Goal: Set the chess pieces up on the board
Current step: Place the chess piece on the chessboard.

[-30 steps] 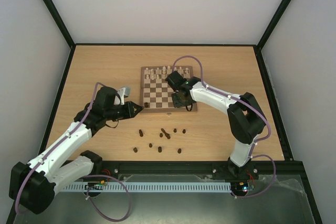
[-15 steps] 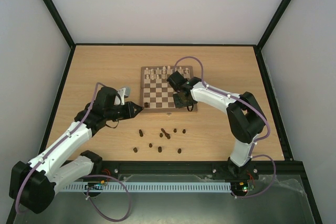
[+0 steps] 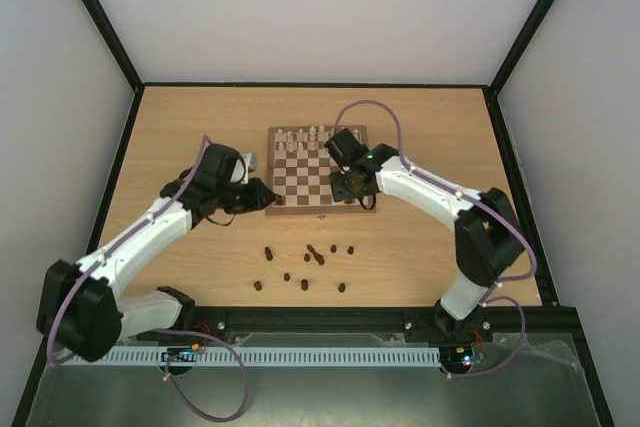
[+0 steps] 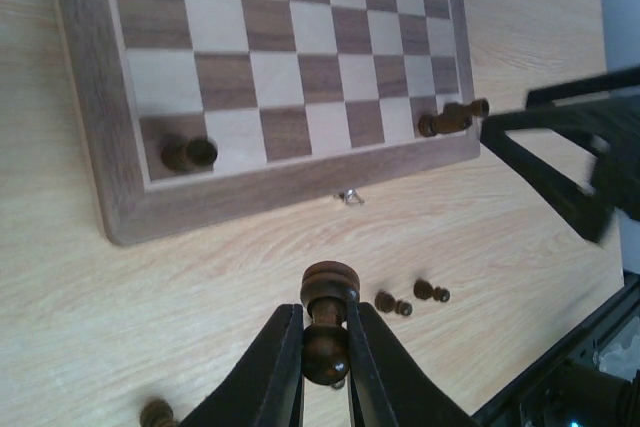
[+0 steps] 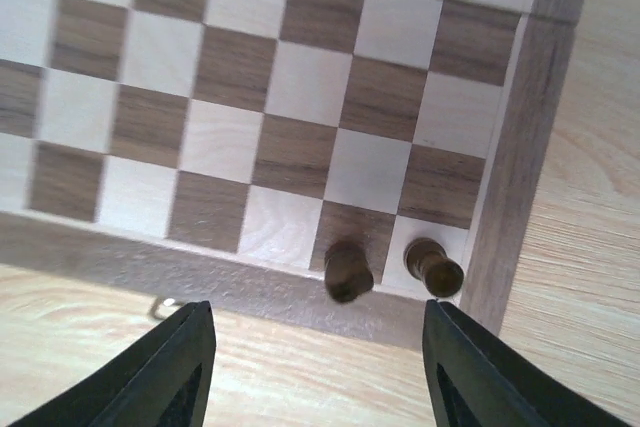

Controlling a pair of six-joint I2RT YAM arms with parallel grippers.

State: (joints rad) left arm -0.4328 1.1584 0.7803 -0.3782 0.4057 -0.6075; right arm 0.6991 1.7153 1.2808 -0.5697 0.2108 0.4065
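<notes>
Right wrist: board (image 5: 520, 147) holds two dark pieces (image 5: 348, 269) at near corner.

I log the board (image 4: 90, 127) as dark brown and cream checks inside a mid-brown frame. The chess pieces (image 3: 318, 258) off the board read dark brown. The far-row pieces (image 3: 314, 133) are cream-white. Table (image 3: 200, 127): pale wood with fine grain streaks. Arms (image 3: 420, 185): white shells, black joints. Cables (image 3: 365, 104): purple.
</notes>
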